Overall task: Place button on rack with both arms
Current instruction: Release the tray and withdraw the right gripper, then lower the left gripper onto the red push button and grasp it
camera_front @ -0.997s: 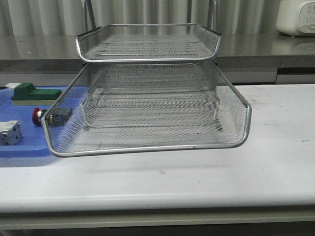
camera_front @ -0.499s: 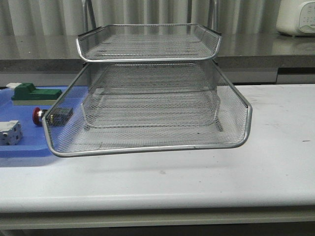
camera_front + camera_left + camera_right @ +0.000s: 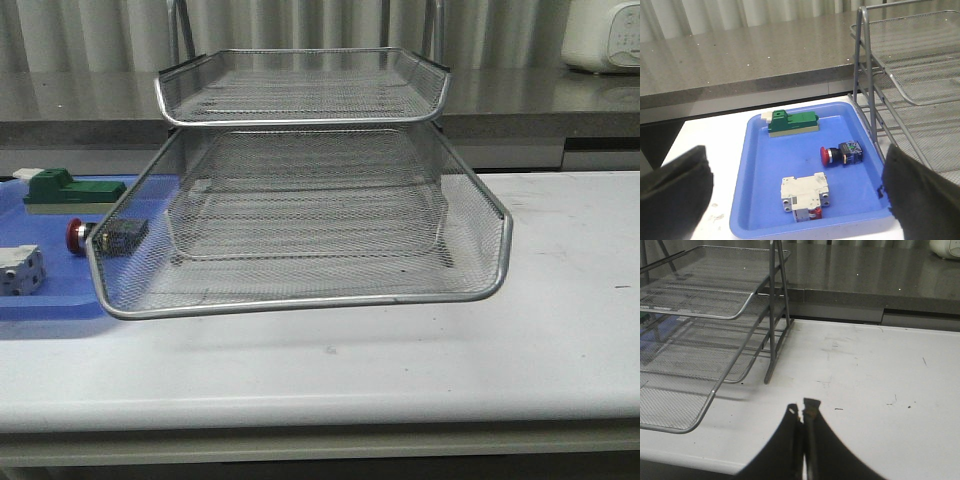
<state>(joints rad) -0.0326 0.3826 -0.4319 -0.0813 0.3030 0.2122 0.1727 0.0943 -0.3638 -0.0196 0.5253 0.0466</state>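
The button (image 3: 841, 153), red cap and black body, lies on its side in the blue tray (image 3: 760, 150), close to the rack's post. In the front view the button (image 3: 76, 236) shows partly behind the rack's mesh. The silver wire-mesh rack (image 3: 300, 300) stands mid-table; it also shows in the left wrist view (image 3: 910, 65) and the right wrist view (image 3: 700, 305). My left gripper (image 3: 795, 200) is open wide, its fingers (image 3: 670, 195) above the tray's near edge and empty. My right gripper (image 3: 801, 410) is shut and empty over the bare table, right of the rack. Neither arm shows in the front view.
A green-and-white block (image 3: 792, 123) lies at the tray's far side and a white cube-like part (image 3: 805, 196) at its near side. A grey counter (image 3: 560, 100) runs behind the table, with a white appliance (image 3: 605, 35) on it at the far right.
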